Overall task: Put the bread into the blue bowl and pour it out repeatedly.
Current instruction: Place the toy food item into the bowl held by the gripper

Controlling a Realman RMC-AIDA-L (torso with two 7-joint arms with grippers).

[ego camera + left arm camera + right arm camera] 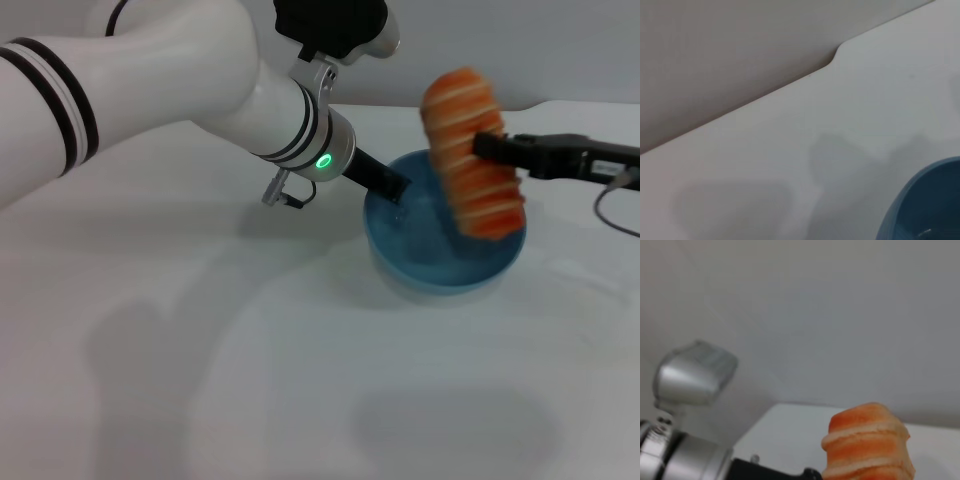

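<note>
head view: right hand clamps bread above blue bowl; left hand grips rim.

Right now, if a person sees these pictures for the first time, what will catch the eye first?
The bread, striped orange and tan, stands out most: the right claw holds it in the air, tilted, above the blue bowl. Next comes the big white left arm, reaching across from the left, with its claw gripping the bowl's far-left rim. The bowl sits on a plain white table.
</note>
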